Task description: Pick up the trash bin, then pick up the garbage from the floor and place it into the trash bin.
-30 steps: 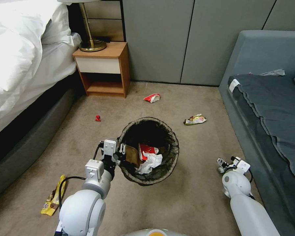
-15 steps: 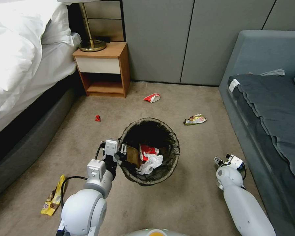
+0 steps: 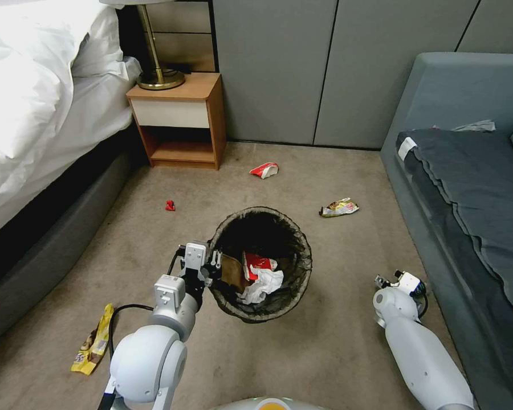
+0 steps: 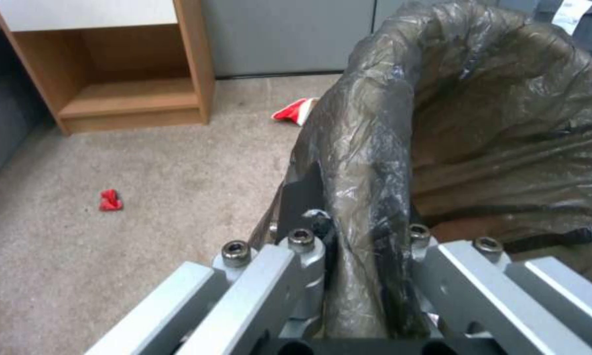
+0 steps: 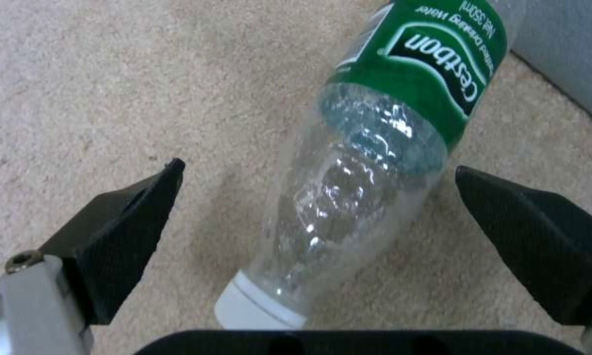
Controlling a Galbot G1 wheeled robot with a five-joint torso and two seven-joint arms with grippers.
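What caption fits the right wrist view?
Open right hand straddling a bottle lying on the floor.

The far end of the plastic bottle (image 5: 381,162) runs off the right wrist picture's edge, so its base is unseen, and the green label is cut short. The right gripper (image 3: 394,280) sits behind its own wrist in the head view, and the bottle beneath it is hidden there. The trash bin (image 3: 262,263) shows no white wall; the dark bag (image 4: 480,128) covers it. In the left wrist view the bag hides the inner finger's tip and the bin's contents. The small red scrap (image 3: 170,205) is too small to identify.
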